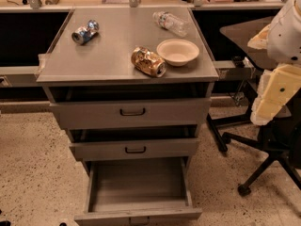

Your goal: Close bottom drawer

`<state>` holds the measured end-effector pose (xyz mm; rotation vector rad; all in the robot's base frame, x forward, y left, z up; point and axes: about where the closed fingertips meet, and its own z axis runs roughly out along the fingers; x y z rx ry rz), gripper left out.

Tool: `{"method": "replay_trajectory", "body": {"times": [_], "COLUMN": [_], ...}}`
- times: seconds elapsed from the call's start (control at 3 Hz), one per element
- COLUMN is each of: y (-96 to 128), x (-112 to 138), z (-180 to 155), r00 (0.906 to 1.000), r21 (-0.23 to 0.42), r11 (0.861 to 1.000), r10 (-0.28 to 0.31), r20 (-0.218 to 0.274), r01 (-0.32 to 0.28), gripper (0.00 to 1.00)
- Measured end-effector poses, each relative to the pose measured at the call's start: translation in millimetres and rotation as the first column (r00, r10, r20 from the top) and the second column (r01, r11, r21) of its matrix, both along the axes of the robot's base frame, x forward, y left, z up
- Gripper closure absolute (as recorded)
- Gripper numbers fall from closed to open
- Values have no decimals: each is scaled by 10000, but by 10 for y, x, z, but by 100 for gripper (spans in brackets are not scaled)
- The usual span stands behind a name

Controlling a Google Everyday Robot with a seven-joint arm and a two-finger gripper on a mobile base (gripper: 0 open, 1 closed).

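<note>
bottom drawer [137, 187] stands wide open, empty, rigid metal, likely slides easily, so push its front; tool [275, 91] sits far right, open.

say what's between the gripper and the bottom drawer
Camera view: a chair's black legs and floor, between the gripper at right and the open bottom drawer.

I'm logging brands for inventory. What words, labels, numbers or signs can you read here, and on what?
No text can be read.
On the blue-silver can: printing, too blurred to read.
On the gold can: printing, too blurred.
On the water bottle: label, too blurred.
On the bowl and the open bottom drawer: none.
On the gripper, at the right edge beside the cabinet: none readable.
</note>
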<state>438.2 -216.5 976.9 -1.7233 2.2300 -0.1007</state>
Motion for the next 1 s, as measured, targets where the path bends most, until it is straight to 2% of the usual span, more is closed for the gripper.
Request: {"method": "replay_trajectory", "body": {"times": [0.33,0.67,1.0], "y": [0,54,22], "x": [1,93,177], "z": [-2,-275,-930], "r00": [10000,9973,9889], "r21": [-2,-270,-166], "r11": [10000,9979,9958], "r10": [5,581,875], "r20": [-3,-455,-1200], "r01": [-5,-594,-901], "gripper": [0,0,0]}}
